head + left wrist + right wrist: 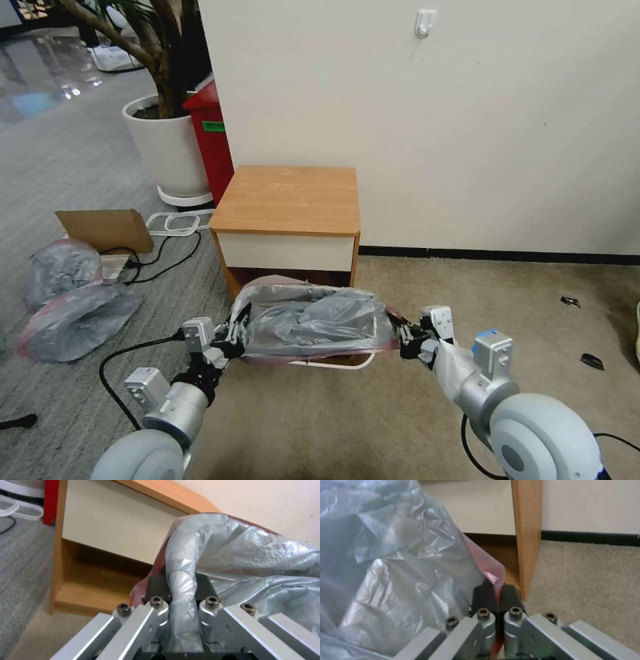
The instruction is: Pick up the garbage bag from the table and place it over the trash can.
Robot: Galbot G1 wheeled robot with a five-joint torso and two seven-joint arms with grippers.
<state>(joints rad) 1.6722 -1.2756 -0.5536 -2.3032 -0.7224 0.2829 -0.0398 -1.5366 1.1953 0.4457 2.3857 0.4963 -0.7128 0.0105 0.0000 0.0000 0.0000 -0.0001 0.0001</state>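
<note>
One crinkly grey garbage bag [313, 320], pink-rimmed, stretched open, translucent

Trash can [333, 364] mostly hidden under garbage bag [313, 320], only near rim strip showing. Stuffed bag [73, 320] at 9 o'clock partly cut. Nightstand [287, 200] shelf interior partly visible behind bag.

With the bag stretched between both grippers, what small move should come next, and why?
Probably keep the left gripper still and work the right gripper's bag edge over the can's right end. The left gripper clamps the trash can's rim with the garbage bag folded over it, the right gripper pinches only the bag's rim, and the can's rim shows just beneath.
</note>
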